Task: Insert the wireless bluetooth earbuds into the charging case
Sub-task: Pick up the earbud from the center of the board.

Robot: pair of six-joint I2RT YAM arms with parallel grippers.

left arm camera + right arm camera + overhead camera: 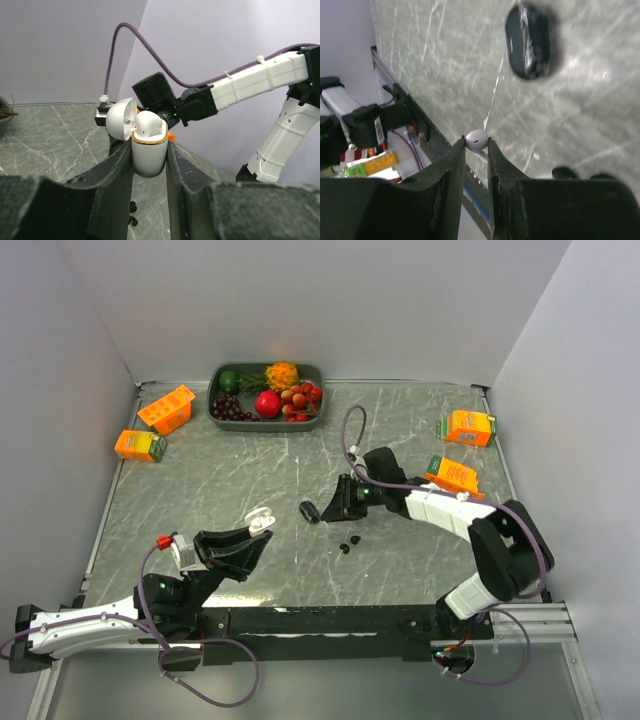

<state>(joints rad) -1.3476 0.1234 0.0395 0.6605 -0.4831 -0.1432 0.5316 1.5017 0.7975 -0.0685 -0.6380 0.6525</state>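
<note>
A: If you've got eyes on both arms, what's clamped where?

B: The left gripper point(149, 152) is pinched tight on the glossy white egg-shaped charging case point(148, 161). Case is upright, hinged lid flipped back. One small white earbud point(149, 124) sits in its mouth at the gold rim.

A: And the other side?

B: The right gripper point(476, 146) is narrowed onto a second tiny white earbud point(476, 140), nipped at the very fingertips, above the grey marbled tabletop point(220, 480).

A: Anything loose?

B: Two tiny glossy black buds point(350, 543) on the table, just nearside of the right gripper. A black oval pod point(310, 510) lies flat just beside its tips.

A: Room to move?

B: Open marble between the two grippers. The case is held left of centre, toward the near edge. Dark green fruit tray point(215, 405) sits against the far wall. Four orange cartons point(140, 445): two at the far-left edge, two at the far-right, one of those just beside the right arm.
</note>
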